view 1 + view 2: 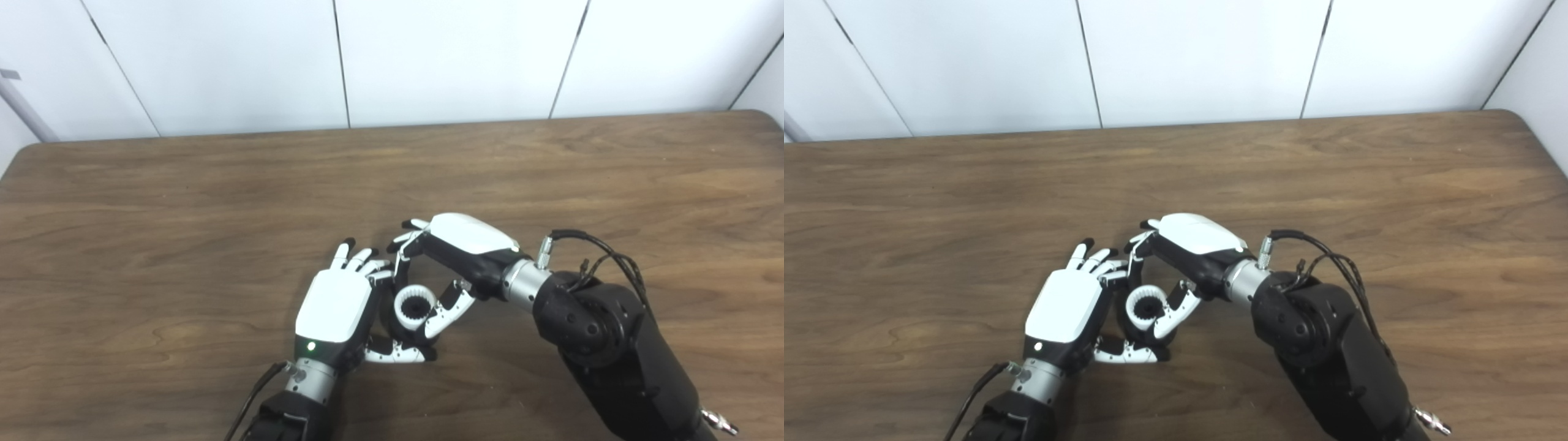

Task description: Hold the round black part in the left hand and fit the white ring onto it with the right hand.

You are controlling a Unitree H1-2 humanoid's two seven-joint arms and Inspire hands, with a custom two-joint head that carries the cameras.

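Low over the near middle of the wooden table point(184, 202), the 2 robot hands meet. The left robot hand point(334, 306) is cupped around the round black part point(388, 320), its thumb curled under and its fingers standing up behind; most of that part is hidden, so only a dark edge shows beside the palm. The white ring point(415, 306), toothed on the inside, sits right at the face of the black part, pinched between the thumb and fingers of the right robot hand point(456, 257), which reaches in from the right with its wrist bent down. I cannot tell whether the ring is already seated or only resting against the part. The fit looks close to done, but the risks are plain. If the ring goes on tilted, its teeth could jam and it would sit crooked. A push from the right robot hand that is stronger than the left one's hold could twist the black part out of the cupped fingers. Letting go too early could drop the ring onto the table.
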